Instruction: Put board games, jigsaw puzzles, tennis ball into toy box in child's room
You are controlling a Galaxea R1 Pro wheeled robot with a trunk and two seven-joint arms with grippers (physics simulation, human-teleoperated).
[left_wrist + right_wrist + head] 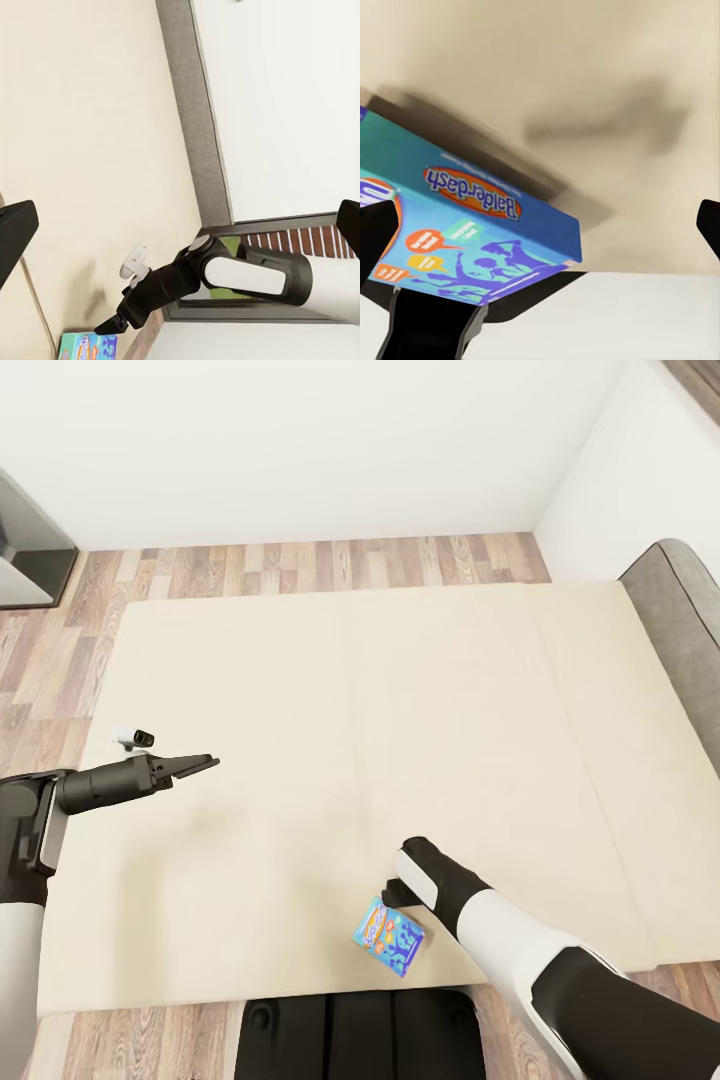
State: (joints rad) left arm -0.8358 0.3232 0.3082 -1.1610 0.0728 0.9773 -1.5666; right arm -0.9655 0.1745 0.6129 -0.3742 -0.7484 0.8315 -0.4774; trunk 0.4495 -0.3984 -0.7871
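Right pincer (392,892) hovers just above blue board game (389,937) on bed (330,710).

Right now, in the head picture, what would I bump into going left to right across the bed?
Left end effector → blue board game → right end effector → grey headboard, all along the bed.

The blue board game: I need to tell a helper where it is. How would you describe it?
Find the wide beige bed. Near its front edge, beside the right hand, lies the blue board game. It is a flat bright blue box with orange print, the one colourful thing on the plain mattress.
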